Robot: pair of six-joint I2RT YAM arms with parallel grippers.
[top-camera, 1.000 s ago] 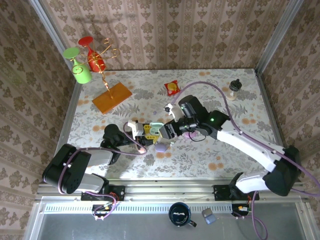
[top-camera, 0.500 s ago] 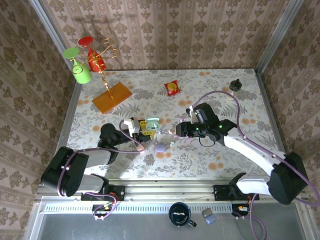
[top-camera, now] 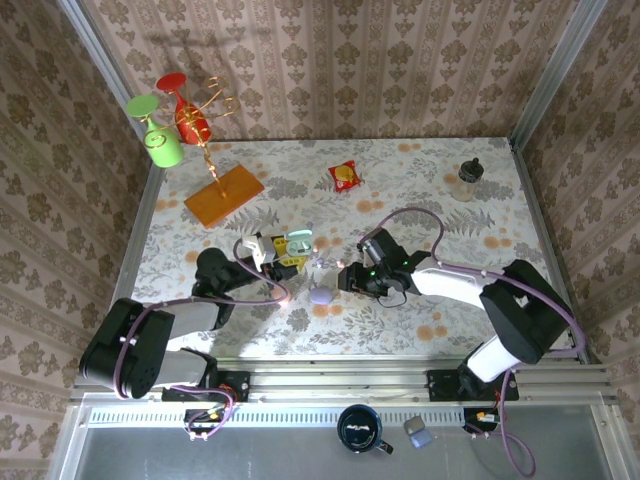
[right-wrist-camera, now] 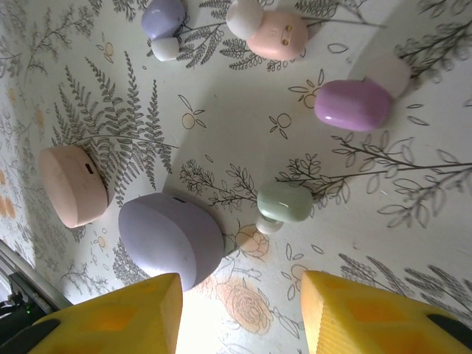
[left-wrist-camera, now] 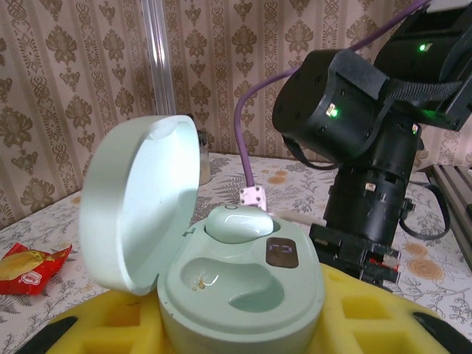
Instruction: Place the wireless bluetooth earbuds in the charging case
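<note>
The mint-green charging case [left-wrist-camera: 243, 287] sits with its lid [left-wrist-camera: 136, 206] raised, and my left gripper [top-camera: 283, 252] is shut on it, yellow pads [left-wrist-camera: 88, 332] hugging its base. One green earbud [left-wrist-camera: 237, 223] sits in the far slot; the near slot is bare. My right gripper [right-wrist-camera: 240, 276] hangs open just above the table, nothing between its yellow fingers [right-wrist-camera: 110, 317]. Ahead of its tips a green earbud [right-wrist-camera: 285, 202] lies on the cloth. A purple earbud [right-wrist-camera: 352, 105], a pink one [right-wrist-camera: 276, 33] and a lilac one [right-wrist-camera: 164, 18] lie farther off.
A closed purple case [right-wrist-camera: 171, 240] lies by the right gripper's left finger, and a pink case [right-wrist-camera: 72, 186] beyond it. At the back of the table are a wooden board [top-camera: 224, 195] with a glass stand, a snack packet [top-camera: 344, 176] and a small bottle [top-camera: 466, 180].
The right gripper pulled away from the green case, swung right, then dropped low over the loose earbuds while its fingers narrowed. The left gripper shifted slightly back with the case.
</note>
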